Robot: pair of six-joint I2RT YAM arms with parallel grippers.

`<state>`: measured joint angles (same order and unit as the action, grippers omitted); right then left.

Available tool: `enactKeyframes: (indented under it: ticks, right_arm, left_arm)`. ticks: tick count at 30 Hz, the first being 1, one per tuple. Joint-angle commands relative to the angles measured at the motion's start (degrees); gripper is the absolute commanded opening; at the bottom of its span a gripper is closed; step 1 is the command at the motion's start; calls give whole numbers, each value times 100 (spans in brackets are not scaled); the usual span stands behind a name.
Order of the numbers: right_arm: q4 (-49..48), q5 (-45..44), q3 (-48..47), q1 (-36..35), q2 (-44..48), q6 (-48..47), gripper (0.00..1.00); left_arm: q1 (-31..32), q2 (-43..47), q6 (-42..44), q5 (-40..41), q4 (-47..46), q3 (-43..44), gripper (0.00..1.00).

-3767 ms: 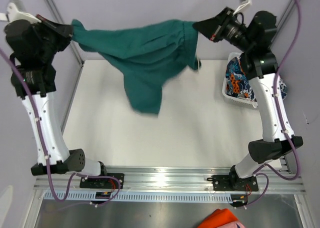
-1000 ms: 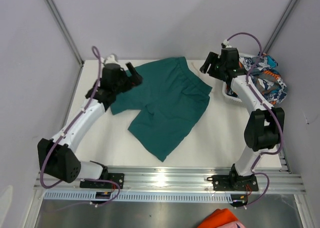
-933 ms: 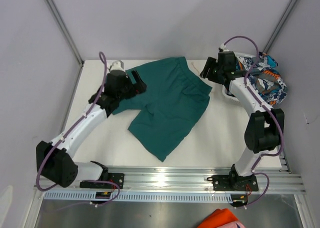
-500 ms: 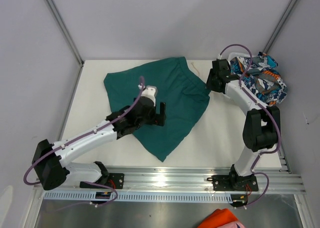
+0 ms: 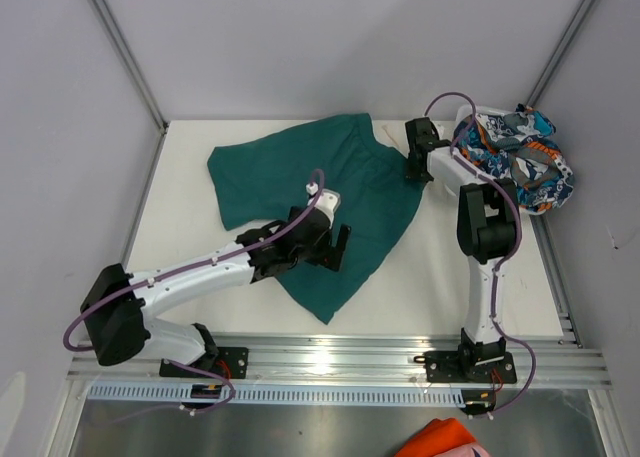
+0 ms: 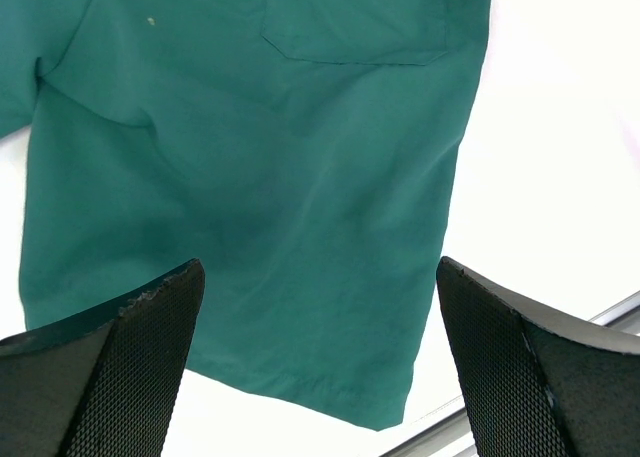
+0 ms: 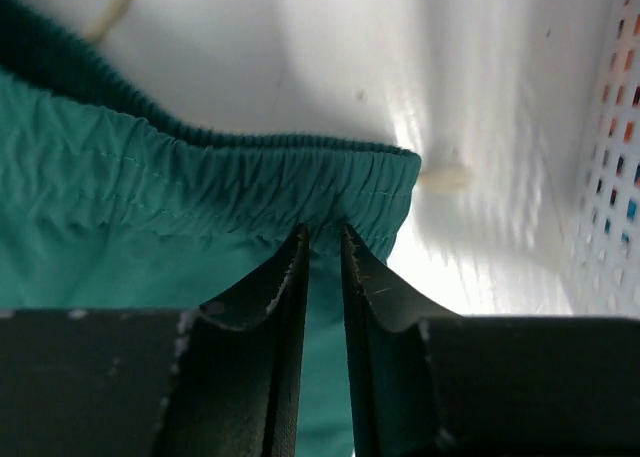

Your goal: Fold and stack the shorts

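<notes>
The teal shorts (image 5: 300, 172) lie spread flat on the white table, waistband at the back right and one leg pointing to the front. My left gripper (image 5: 336, 245) hovers over that front leg, open and holding nothing; its wrist view shows the leg and hem (image 6: 300, 177) between wide jaws (image 6: 318, 269). My right gripper (image 5: 413, 163) sits at the right corner of the waistband (image 7: 250, 167). Its jaws (image 7: 322, 235) stand almost together, with puckered teal fabric in the narrow gap. The printed shorts (image 5: 515, 157) are heaped at the back right.
A white mesh basket (image 7: 608, 167) stands just right of the right gripper, under the printed shorts. A pale drawstring (image 5: 390, 134) trails from the waistband. An orange cloth (image 5: 440, 439) lies below the front rail (image 5: 330, 362). Pale grey walls enclose the table.
The left arm swept from the shorts' back left edge to above the front leg, still open. The right gripper dropped onto the waistband corner and its jaws narrowed.
</notes>
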<state>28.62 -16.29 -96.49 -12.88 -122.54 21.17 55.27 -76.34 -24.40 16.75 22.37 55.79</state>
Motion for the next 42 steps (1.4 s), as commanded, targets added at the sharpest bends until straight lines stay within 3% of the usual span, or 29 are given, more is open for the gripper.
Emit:
enactKeyframes:
  ticks: [1,7,19,31,42]
  right_arm:
    - [292,-638,-598,14,-392,10,21]
    - [434,-849,-731,14,-535,-16,20]
    - [513,-401,-503,-21,-367,-95,17]
    - [574,-313,-590,-47,-481,-130,17]
    - [645,-322,-617,-74,-455,-113,17]
  left_arm:
    - [72,-170,199,-102,-233,-68,99]
    - [379,-513,296,161,-93,151,99]
    - [907,-1288,410,452,479,600,95]
    - [1846,-848,138,364,1164,143,84]
    - [1900,-1533,59,285,1314,283,75]
